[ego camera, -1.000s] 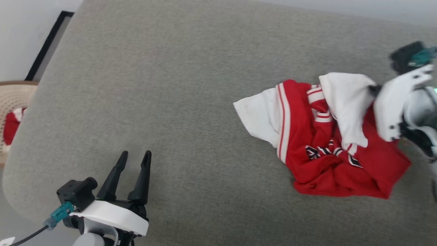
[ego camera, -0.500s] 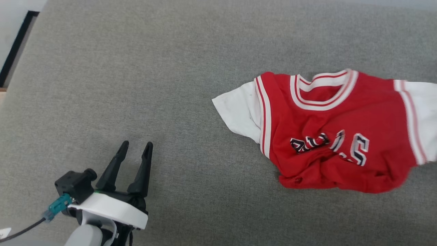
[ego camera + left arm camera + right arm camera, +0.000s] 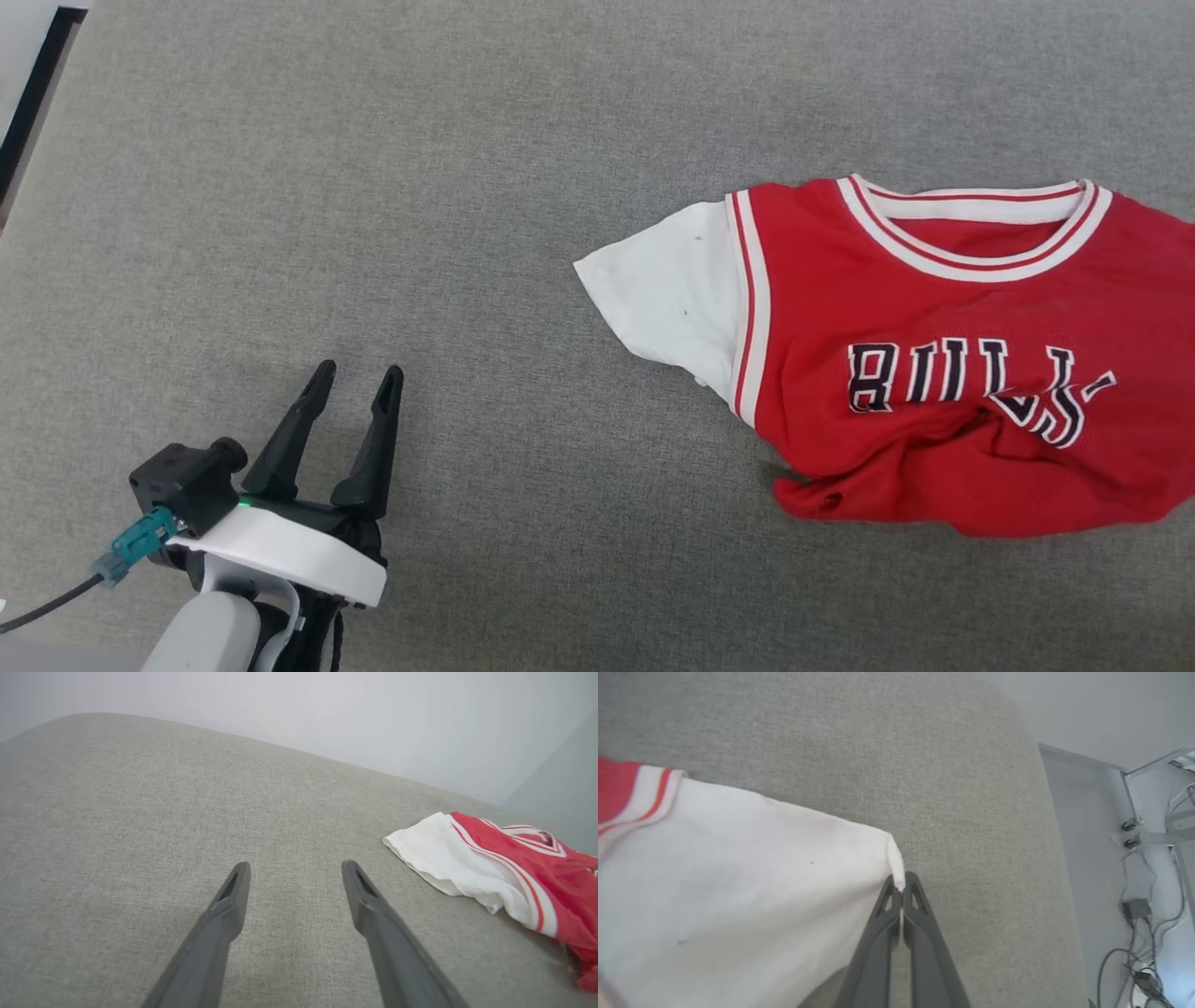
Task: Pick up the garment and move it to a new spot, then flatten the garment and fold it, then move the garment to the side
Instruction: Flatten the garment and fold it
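The garment (image 3: 943, 364), a red jersey T-shirt with white sleeves, striped trim and black letters, lies chest-up on the grey cushion at the right, its lower hem bunched. Its left white sleeve (image 3: 667, 299) points toward the middle. In the left wrist view the garment (image 3: 509, 872) lies off to the right. My left gripper (image 3: 355, 385) stands open over bare fabric at the lower left, well apart from the shirt; its gap (image 3: 295, 870) holds nothing. My right gripper (image 3: 902, 883) is shut on the corner of the garment's other white sleeve (image 3: 738, 882).
The grey cushion (image 3: 467, 187) spreads under everything. A dark frame edge (image 3: 28, 93) shows at the far left. Beyond the cushion's right edge, pale floor with cables and a metal stand (image 3: 1148, 826) shows in the right wrist view.
The head camera has shifted. The garment went from a crumpled heap to spread out with its chest lettering showing, pulled rightward by the sleeve. The left gripper stays open.
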Motion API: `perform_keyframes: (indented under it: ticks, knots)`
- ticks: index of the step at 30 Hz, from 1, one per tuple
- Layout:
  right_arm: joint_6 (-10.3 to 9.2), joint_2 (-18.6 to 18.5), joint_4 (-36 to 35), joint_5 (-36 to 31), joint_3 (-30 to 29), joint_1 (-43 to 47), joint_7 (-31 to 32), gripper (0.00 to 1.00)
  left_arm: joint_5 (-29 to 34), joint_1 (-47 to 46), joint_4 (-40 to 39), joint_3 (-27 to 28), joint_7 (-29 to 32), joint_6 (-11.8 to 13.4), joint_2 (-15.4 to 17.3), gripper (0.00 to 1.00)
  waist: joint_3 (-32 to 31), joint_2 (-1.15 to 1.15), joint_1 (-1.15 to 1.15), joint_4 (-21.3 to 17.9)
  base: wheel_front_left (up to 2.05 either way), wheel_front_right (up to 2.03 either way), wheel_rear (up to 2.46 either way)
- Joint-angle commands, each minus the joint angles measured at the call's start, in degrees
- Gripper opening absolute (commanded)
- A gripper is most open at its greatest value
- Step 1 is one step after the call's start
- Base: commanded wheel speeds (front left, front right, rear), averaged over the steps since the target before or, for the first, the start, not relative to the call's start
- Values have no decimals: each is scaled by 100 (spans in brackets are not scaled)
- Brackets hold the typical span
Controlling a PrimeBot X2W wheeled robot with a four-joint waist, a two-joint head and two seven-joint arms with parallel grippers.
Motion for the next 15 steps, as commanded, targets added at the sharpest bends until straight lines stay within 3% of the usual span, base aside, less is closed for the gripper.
perform_keyframes:
  ticks: [1,4,6,7,8,12,15]
  knots:
    - [-2,198,58,-20,-72,-85,-114,0,-11,-87,-1,-8,-29,13,26,100,-13,0,0,-10,0,0,0]
    - [-2,290,112,-128,-93,-108,-209,0,4,-110,-3,0,-29,13,72,100,-34,0,0,-42,0,0,0]
    - [-2,427,165,-189,-104,-120,-318,43,3,-130,-29,-10,-30,13,133,100,-74,0,0,-89,0,0,0]
    - [-2,477,179,-219,-124,-138,-409,94,-18,-146,-52,-19,-29,13,182,100,-100,0,0,-116,0,0,0]
    - [-2,519,193,-234,-149,-139,-493,100,-28,-176,-79,-32,-29,13,243,100,-130,0,0,-146,0,0,0]
    - [-2,712,38,-185,-133,-22,-1041,100,-45,-399,-285,-140,-29,13,643,100,-258,0,0,-279,0,0,0]
    - [-2,870,-295,-155,-51,150,-1625,100,-63,-711,-508,-423,-29,13,1126,100,-313,0,0,-416,0,0,0]
